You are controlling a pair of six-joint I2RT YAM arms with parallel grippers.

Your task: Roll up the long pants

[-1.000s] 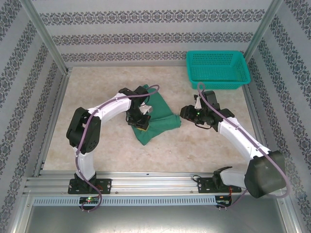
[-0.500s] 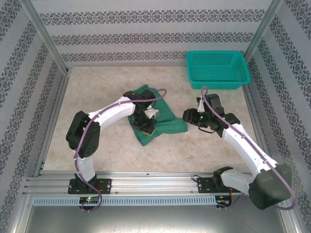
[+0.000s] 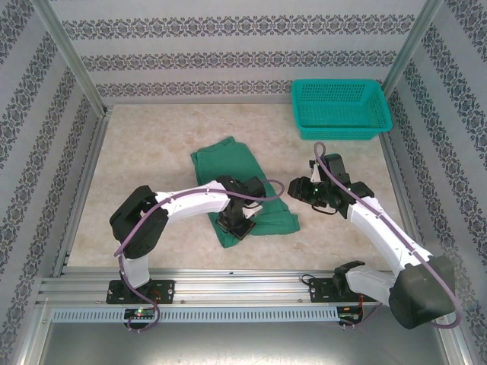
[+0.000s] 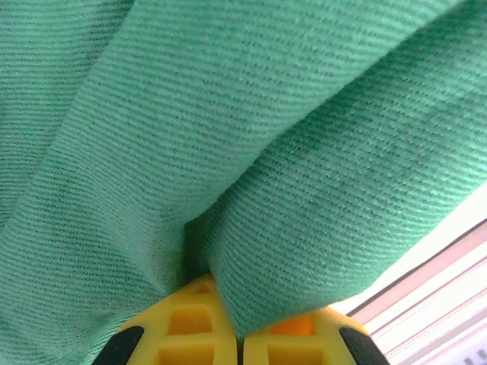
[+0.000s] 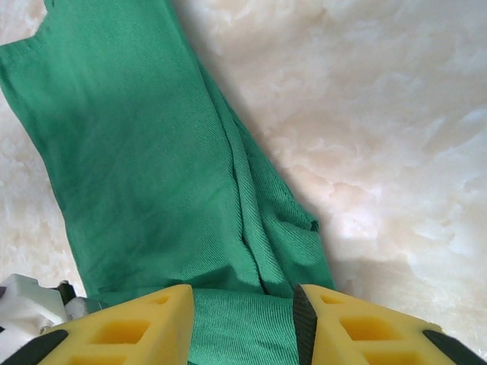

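— Where are our pants (image 3: pixel 221 161)?
— On the table (image 3: pixel 152 144), well away from the basket (image 3: pixel 340 109), nearer us and to its left. Our left gripper (image 4: pixel 240 344) pinches a fold tight; our right gripper (image 5: pixel 243 319) stands half open over the edge facing the basket
— Then we should roll slowly, keeping the fold taut and even

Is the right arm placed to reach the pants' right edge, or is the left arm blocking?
Probably yes: the right tool stands open over the long pants, cloth between its fingers; the left tool grips farther left.
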